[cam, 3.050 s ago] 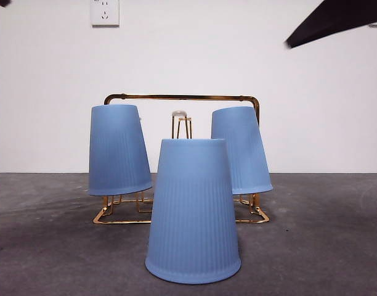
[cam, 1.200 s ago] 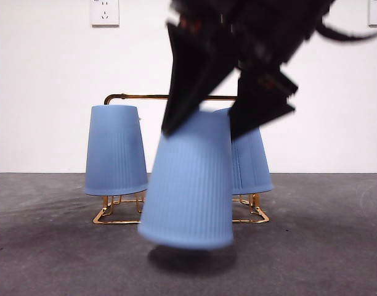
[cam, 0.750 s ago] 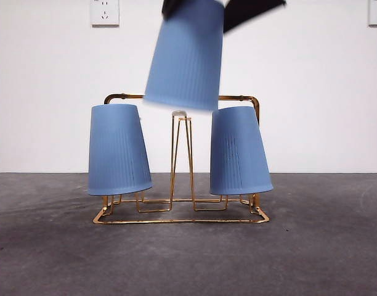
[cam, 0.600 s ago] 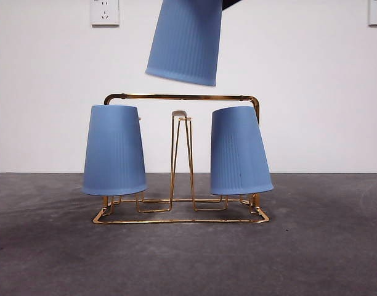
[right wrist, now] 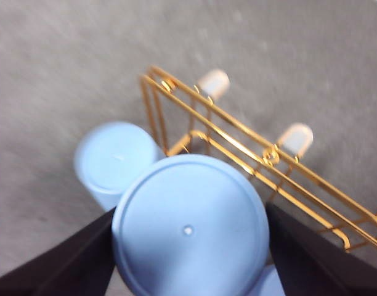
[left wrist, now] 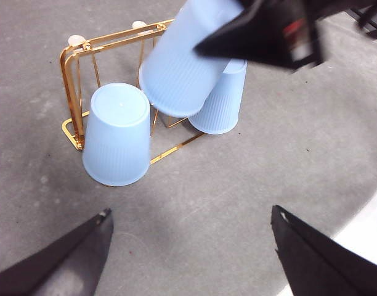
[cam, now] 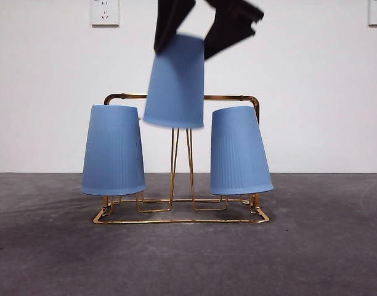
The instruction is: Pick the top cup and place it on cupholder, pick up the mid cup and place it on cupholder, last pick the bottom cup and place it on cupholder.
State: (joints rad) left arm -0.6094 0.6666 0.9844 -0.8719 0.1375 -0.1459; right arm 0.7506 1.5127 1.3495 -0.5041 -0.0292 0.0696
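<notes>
- The right gripper has its two black jaws pressed against opposite sides of an upturned blue cup, near its closed base (the right wrist view shows the round base filling the gap between the jaws).
- The held cup hangs in the air, mouth down and slightly tilted, with its rim below the cupholder's arched handle bar.
- In the front view the cup's lower part covers the top of the middle peg; whether the peg's tip is already inside the mouth cannot be told.
- The cupholder is a gold wire rack standing on the grey worktop, roughly at its middle and well back from the near edge.
- Two more blue cups sit mouth down on its pegs: one at the left end, close to upright, and one at the right end, leaning outward.
- From the left wrist view, two white-tipped pegs show bare behind the cups.
- The left gripper hovers apart from the rack over bare worktop, its jaws spread wide with nothing between them.
- A white wall with a socket stands behind.
</notes>
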